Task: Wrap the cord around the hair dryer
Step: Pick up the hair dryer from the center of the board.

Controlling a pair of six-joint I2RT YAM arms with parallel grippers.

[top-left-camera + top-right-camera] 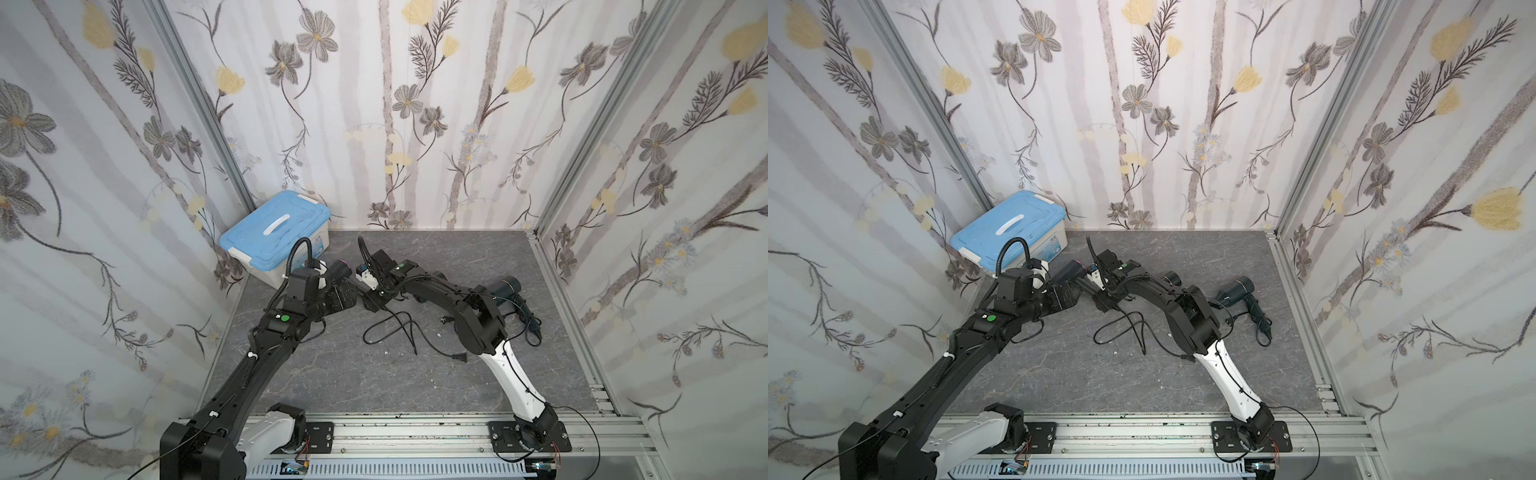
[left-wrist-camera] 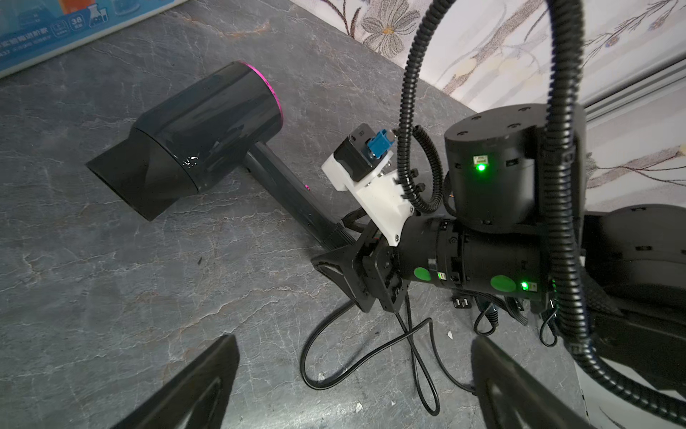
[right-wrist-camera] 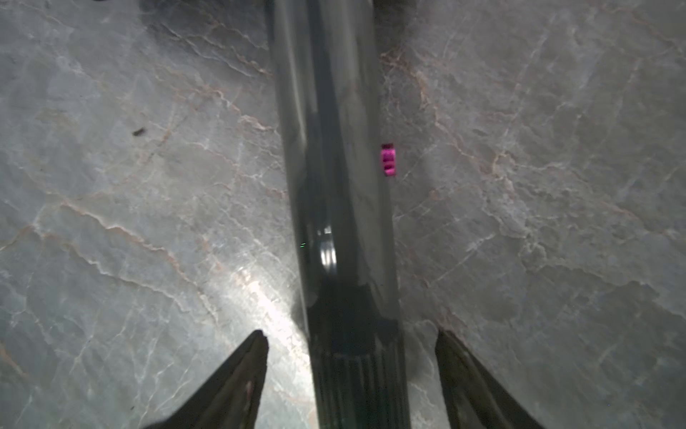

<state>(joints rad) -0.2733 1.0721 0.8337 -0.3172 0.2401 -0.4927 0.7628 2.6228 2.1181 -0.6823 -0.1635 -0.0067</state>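
In a top view the hair dryer (image 1: 338, 270) lies left of centre on the bench (image 1: 332, 382), its handle (image 3: 334, 167) straddled by the spread, not yet pinching right hand (image 3: 352, 334); the left hand (image 2: 354, 340) is spread too. The glossy handle could be squirted out if clamped off-centre.

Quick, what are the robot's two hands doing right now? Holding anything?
Left gripper: open, holding nothing.
Right gripper: open, jaws either side of the hair dryer handle, not gripping it yet.
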